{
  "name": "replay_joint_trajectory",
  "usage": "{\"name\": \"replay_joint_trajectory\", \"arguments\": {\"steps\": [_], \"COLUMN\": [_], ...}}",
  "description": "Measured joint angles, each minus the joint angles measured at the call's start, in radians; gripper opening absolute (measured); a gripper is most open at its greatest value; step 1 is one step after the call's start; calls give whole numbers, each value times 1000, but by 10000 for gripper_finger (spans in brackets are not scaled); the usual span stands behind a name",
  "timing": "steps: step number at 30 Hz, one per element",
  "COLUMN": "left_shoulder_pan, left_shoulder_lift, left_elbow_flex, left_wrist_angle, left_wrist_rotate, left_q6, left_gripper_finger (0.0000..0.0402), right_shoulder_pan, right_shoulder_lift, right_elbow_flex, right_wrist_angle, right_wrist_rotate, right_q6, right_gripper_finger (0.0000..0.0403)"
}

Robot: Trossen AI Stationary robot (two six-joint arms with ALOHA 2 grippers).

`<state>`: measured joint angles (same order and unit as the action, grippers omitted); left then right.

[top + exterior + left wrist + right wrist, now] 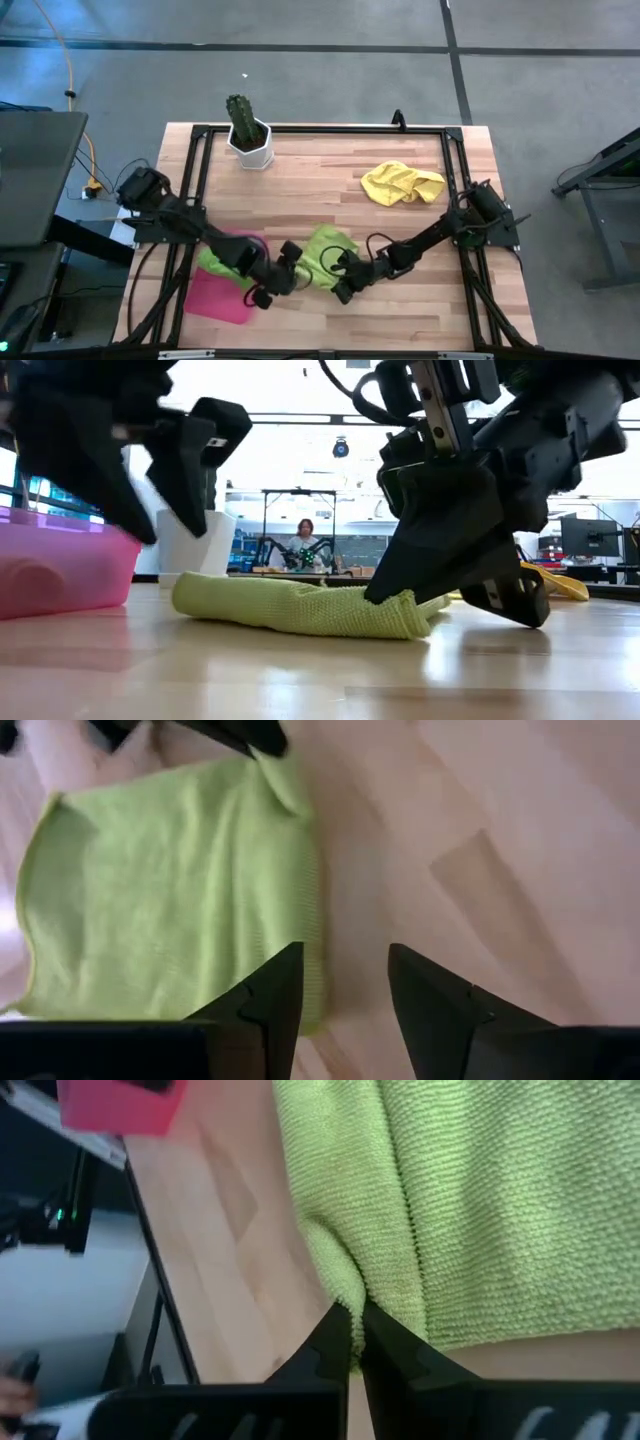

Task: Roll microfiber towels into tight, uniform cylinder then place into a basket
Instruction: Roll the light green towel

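So the lime towel [480,1200] is being pinched at its edge by the right tool [355,1330], while the left tool [345,990] is being held spread just above the tabletop [500,840].

A lime green microfiber towel [325,250] lies loosely folded on the wooden tabletop near the front edge, one edge pinched up into a small ridge. Beside it the shallow pink-red basket [222,296] holds another green towel [214,262] at its rim. A yellow towel [402,183] lies crumpled well apart.
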<state>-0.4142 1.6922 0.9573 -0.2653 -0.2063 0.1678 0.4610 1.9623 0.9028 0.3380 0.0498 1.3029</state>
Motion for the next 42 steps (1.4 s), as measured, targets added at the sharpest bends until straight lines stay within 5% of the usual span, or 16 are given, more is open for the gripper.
{"name": "replay_joint_trajectory", "arguments": {"steps": [5, 9, 21, 30, 36, 42], "left_shoulder_pan": [-15, 23, 105, 136, 160, 186], "left_shoulder_lift": [44, 84, 139, 139, 143, 144], "left_elbow_flex": [0, -1, 1, 2, 1, -2], "left_wrist_angle": [2, 2, 51, 42, 49, 41], "left_wrist_rotate": [-181, -193, 71, 289, 469, 568], "left_q6": [8, -10, -41, -194, -355, -422], "left_gripper_finger": [136, 136, 127, 29, 13, 8], "right_shoulder_pan": [24, 34, 38, 38, 35, 21], "right_shoulder_lift": [-2, -2, -2, -2, -13, -81], "right_elbow_flex": [0, 0, -1, -1, -3, -6], "right_wrist_angle": [-7, -13, -19, -18, -22, -40], "right_wrist_rotate": [74, 103, 107, 102, 64, 6], "right_q6": [20, 23, -5, -38, -191, -563], "right_gripper_finger": [0, 0, 0, 0, 11, 82]}}
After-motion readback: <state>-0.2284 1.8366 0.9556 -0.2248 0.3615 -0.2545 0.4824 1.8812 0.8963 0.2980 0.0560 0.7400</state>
